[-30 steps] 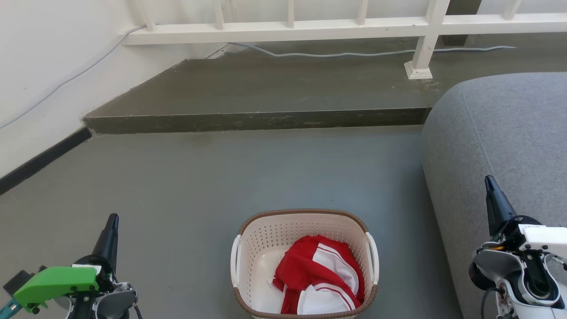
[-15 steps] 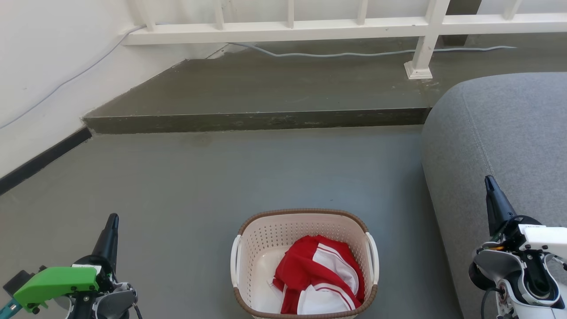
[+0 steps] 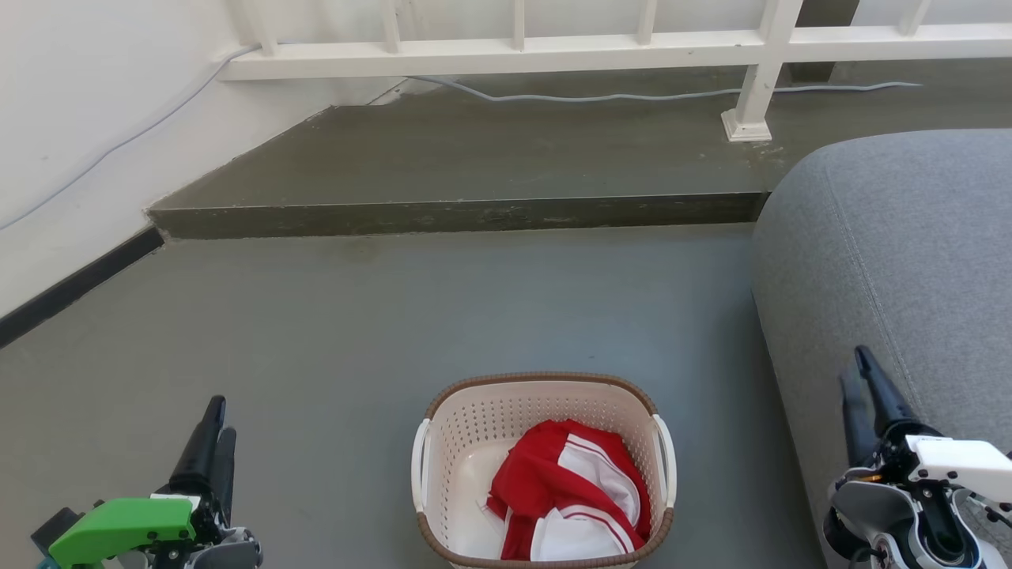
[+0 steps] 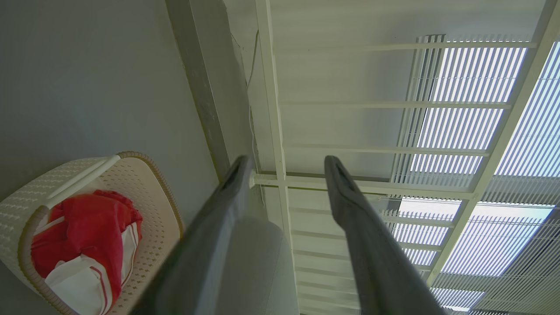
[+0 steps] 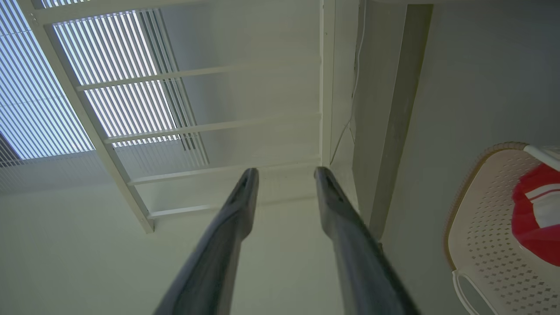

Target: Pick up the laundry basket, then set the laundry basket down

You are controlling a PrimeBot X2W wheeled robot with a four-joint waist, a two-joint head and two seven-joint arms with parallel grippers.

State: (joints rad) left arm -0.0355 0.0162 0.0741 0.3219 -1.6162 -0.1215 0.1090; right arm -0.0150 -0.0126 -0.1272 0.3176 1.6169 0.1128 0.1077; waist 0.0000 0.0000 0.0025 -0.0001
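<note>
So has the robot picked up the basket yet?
Not yet. Nothing looks done: the laundry basket sits on the floor with red and white clothes inside. In hand: the left gripper and right gripper are open, one on each side of it, touching nothing. Left to do: grip it, likely by its white handles, lift it, then set it down.

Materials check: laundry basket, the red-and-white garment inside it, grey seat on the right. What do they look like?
laundry basket: moulded plastic by the look, matte cream, walls punched with regular holes; brown rim is woven-look, likely moulded too.
red-and-white garment: soft cloth, crumpled in folds, slight sheen, possibly synthetic.
grey seat: upholstery fabric, fine weave with a stitched seam.
</note>
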